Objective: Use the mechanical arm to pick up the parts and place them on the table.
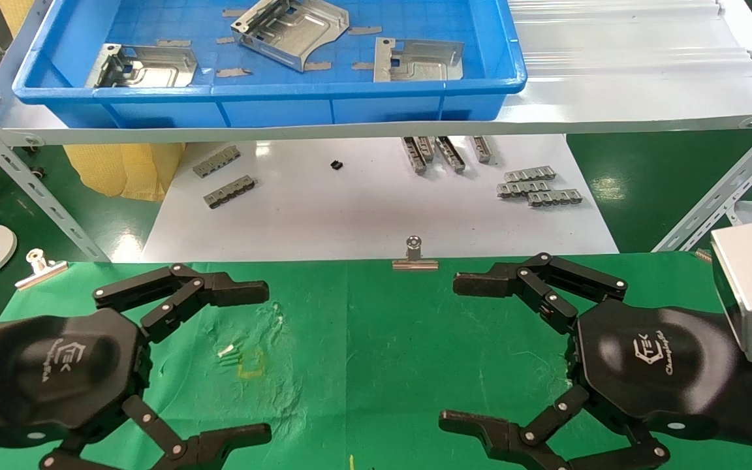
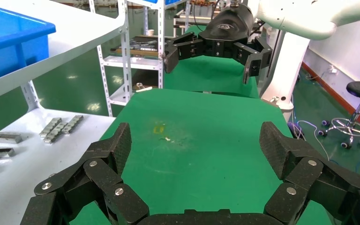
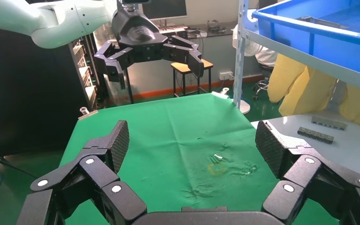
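Three shiny silver parts lie in the blue bin [image 1: 271,98] on the shelf: one at the left [image 1: 144,65], one in the middle [image 1: 291,29], one at the right [image 1: 418,60]. My left gripper [image 1: 262,362] hovers open and empty over the near left of the green table [image 1: 376,339]. Its own wrist view [image 2: 194,145] shows only cloth between the fingers. My right gripper [image 1: 452,352] hovers open and empty over the near right, facing the left one, and its wrist view [image 3: 192,145] shows the same. A small yellow square mark [image 1: 250,364] lies by the left gripper.
The white metal shelf [image 1: 611,78] carries the bin above and behind the table. Below it a white board [image 1: 376,209] holds grey toothed strips [image 1: 536,186]. Binder clips [image 1: 414,256] [image 1: 40,266] sit on the table's far edge. Grey tape scraps lie in the bin.
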{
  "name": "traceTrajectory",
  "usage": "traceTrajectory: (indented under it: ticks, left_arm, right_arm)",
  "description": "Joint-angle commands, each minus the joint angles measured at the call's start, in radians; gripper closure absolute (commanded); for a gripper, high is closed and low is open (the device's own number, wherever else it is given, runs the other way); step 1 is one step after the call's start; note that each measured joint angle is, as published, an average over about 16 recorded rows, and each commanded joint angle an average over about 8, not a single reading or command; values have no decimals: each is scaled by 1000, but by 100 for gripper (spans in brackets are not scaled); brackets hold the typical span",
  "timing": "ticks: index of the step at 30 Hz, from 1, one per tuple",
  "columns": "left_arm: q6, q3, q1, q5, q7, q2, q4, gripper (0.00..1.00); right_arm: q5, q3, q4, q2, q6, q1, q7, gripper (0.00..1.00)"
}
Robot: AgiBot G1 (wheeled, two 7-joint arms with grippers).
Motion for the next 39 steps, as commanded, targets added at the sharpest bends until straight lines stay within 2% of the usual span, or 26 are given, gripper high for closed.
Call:
traceTrajectory:
  ticks: [1, 39]
  left_arm:
    - [0, 0, 0, 0, 0, 0, 0, 0]
    - [0, 0, 0, 0, 0, 0, 0, 0]
  right_arm:
    - [0, 0, 0, 0, 0, 0, 0, 0]
    - [0, 0, 0, 0, 0, 0, 0, 0]
